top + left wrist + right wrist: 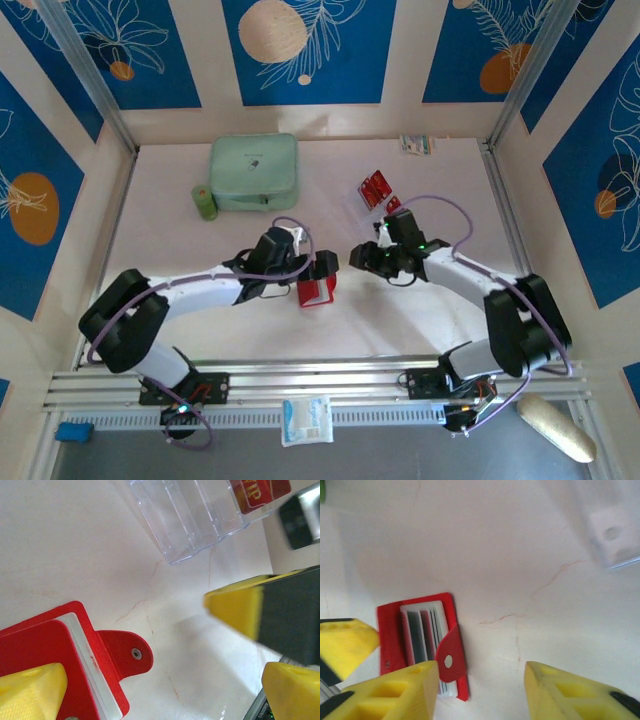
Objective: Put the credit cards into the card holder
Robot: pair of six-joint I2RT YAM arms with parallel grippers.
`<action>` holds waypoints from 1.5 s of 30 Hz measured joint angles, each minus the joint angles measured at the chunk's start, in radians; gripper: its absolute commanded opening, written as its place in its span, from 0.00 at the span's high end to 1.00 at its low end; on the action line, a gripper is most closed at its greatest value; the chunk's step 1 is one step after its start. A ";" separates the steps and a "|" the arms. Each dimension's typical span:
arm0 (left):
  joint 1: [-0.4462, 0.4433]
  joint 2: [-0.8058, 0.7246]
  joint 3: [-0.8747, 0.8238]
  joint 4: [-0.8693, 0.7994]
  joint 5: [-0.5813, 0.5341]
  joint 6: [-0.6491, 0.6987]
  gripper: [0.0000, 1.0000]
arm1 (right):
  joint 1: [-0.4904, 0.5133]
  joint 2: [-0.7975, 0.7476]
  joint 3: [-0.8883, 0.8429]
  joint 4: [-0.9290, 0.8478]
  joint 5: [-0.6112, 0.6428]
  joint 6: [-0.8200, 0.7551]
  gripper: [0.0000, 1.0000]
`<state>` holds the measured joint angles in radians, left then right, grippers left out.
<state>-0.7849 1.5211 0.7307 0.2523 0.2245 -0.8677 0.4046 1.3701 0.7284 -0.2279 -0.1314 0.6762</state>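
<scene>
Here, card holder [45, 645] just beside a finger of left end effector [162, 675]

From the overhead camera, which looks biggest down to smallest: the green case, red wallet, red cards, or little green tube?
Largest: green case
Next: red wallet and red cards, too alike to rank
Smallest: green tube
</scene>
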 measured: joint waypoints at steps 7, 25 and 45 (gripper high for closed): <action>-0.029 0.080 0.000 0.014 -0.027 -0.008 0.00 | -0.056 -0.157 -0.001 -0.136 0.072 -0.065 0.01; -0.051 0.108 0.015 0.019 -0.080 -0.014 0.00 | -0.161 -0.652 -0.142 -0.212 0.298 0.005 0.01; 0.136 0.006 0.139 -0.114 -0.007 0.040 0.00 | 0.275 -0.423 -0.217 -0.012 0.125 0.120 0.39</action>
<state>-0.6491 1.5269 0.8700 0.1383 0.2173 -0.8280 0.6796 0.9466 0.5110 -0.2398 -0.0067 0.7963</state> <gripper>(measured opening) 0.998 0.684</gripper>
